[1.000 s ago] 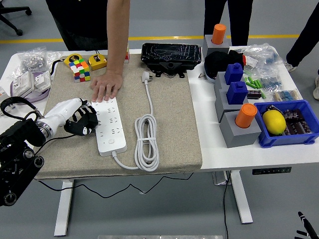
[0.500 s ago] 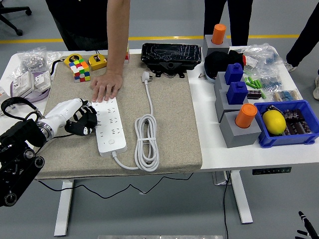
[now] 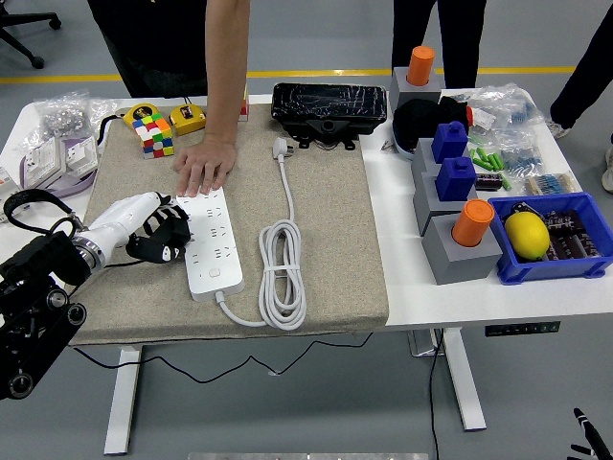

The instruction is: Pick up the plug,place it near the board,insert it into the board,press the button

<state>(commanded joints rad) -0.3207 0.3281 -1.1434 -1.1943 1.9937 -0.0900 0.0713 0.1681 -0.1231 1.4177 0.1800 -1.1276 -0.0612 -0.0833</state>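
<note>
The white power strip (image 3: 213, 244) lies lengthwise on the beige mat (image 3: 326, 211). Its white plug (image 3: 282, 147) lies unplugged at the mat's far middle, with the cable coiled (image 3: 283, 273) to the right of the strip. My left hand (image 3: 161, 235) rests on the mat against the strip's left edge, its black fingers (image 3: 177, 222) bent around a black plug. A person's hand (image 3: 204, 169) lies flat on the mat at the strip's far end. Of my right arm only thin black tips (image 3: 582, 422) show at the lower right corner.
A Rubik's cube (image 3: 153, 133) and a yellow tape measure (image 3: 188, 118) sit at the mat's far left, and a black case (image 3: 328, 103) at its far middle. Grey blocks with blue and orange pegs (image 3: 458, 225) and a blue bin (image 3: 551, 240) stand on the right.
My left hand has edged slightly right, closer against the strip's left side. The white plug, its cable and the person's hand have not moved.
</note>
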